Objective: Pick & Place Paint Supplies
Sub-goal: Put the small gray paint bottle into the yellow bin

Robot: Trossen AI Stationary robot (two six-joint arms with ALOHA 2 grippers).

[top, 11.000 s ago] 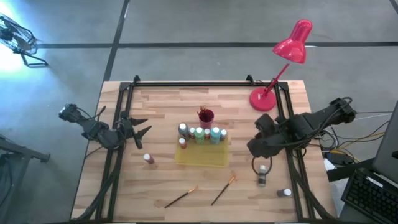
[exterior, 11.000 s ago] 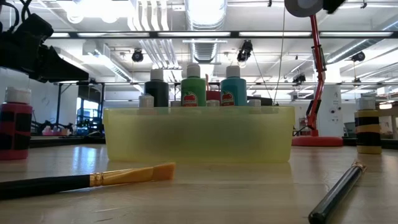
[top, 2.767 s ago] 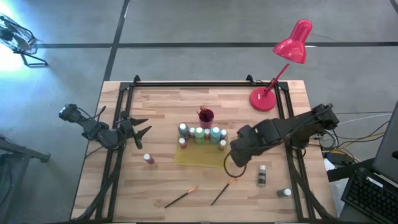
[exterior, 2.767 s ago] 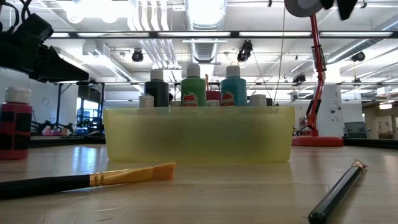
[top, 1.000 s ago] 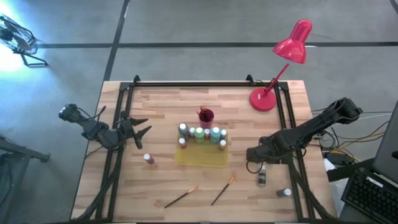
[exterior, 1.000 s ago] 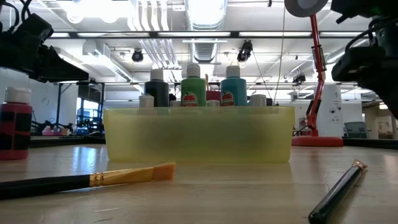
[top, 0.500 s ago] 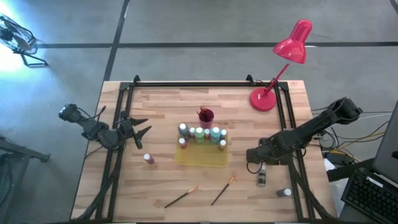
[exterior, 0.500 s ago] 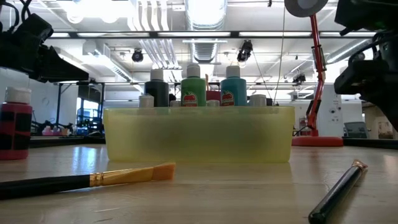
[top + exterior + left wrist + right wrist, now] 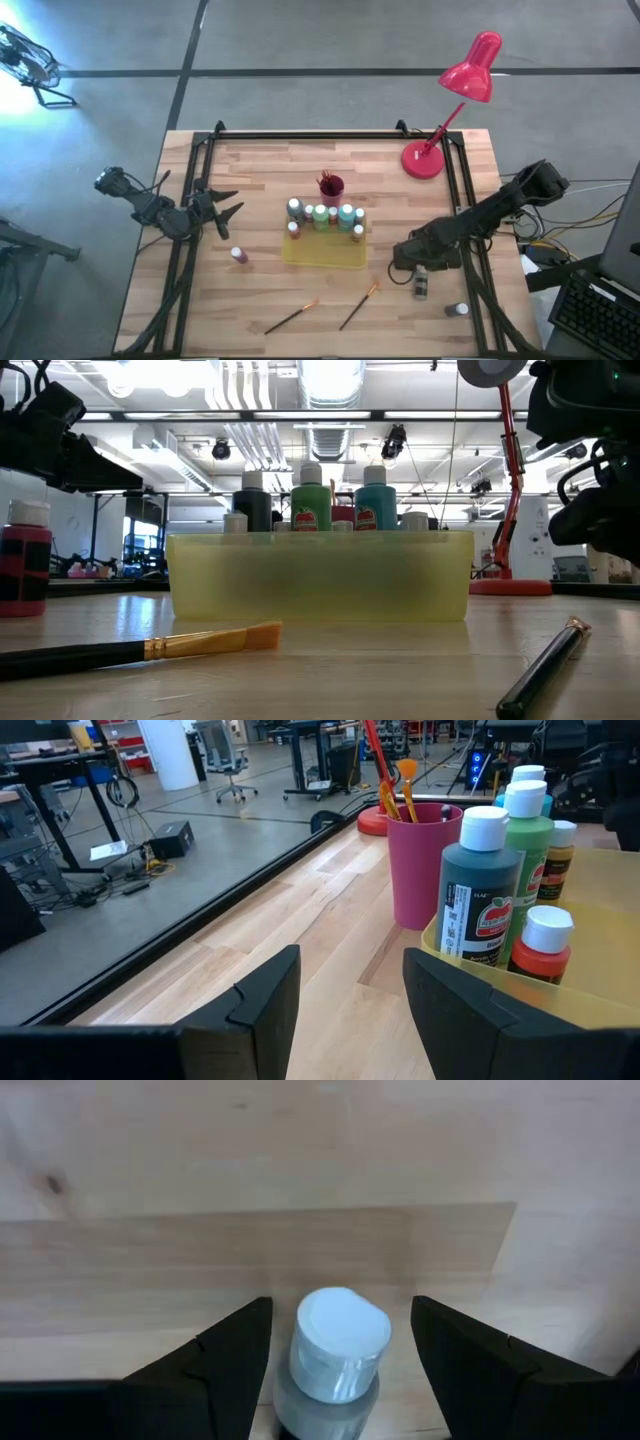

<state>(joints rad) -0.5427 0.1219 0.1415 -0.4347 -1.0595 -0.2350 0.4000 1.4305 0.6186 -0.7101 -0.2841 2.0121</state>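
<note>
I list what I see from my station.

Table: pale wood planks, black rails along the back and both sides. Bare wood lies open at the back left and along the front edge.

Tray: flat, translucent yellow plastic, centre of the table. A row of bottles stands upright along its back side, white caps, green, light blue and dark bodies; an orange one sits low among them.

Cup: smooth magenta cylinder just behind the tray, holding orange-tipped brushes.

Lamp: glossy red, round base at the back right corner.

Pink bottle: alone, left of the tray, upright, free wood around it.

Two brushes: thin dark handles, orange tips, lying flat and slanted in front of the tray, apart from each other.

Grey bottle: right of the tray, beside the right rail. Another white-capped bottle stands near the front right corner.

Right gripper: low over the grey bottle; in the wrist view its dark fingers stand spread either side of the round white cap, gaps both sides, nothing grasped.

Left gripper: waits over the left rail, fingers spread, empty, pointing toward the tray.
</note>
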